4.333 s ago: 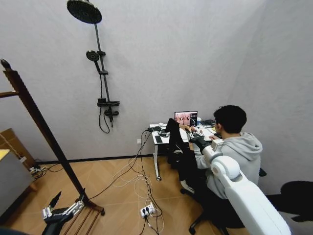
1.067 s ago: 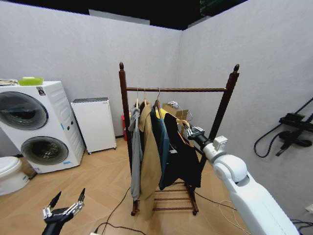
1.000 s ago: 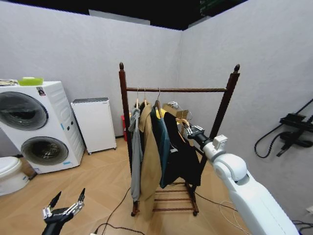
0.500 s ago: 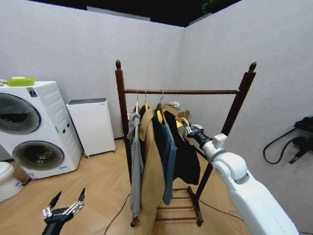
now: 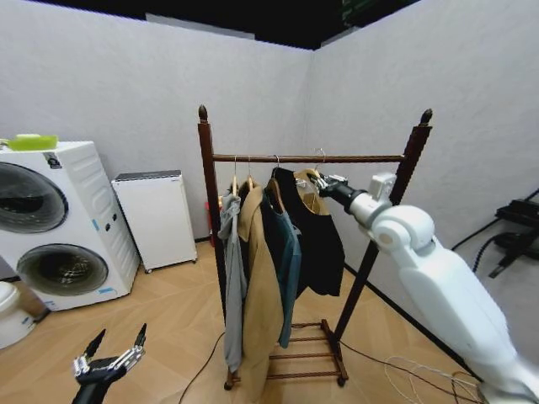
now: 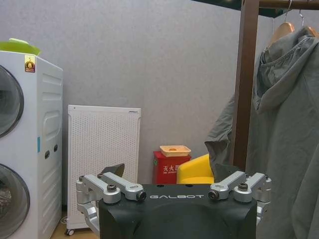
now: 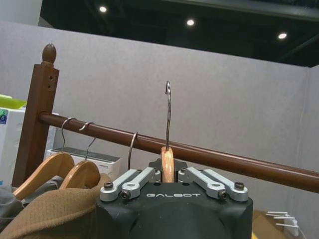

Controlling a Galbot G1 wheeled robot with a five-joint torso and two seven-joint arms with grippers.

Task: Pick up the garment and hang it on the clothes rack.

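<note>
Raised since a moment ago, the right claw [image 5: 322, 180] grips the garment [image 5: 316, 231] by its hanger, hook just above the clothes rack [image 5: 337, 158] rail; lower it squarely on. Left claw [image 5: 108, 364] hangs open, low.

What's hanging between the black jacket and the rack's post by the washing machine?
In the head view, three clothes: a dark blue coat next to the jacket, then a tan coat, then a grey garment nearest the post.
</note>
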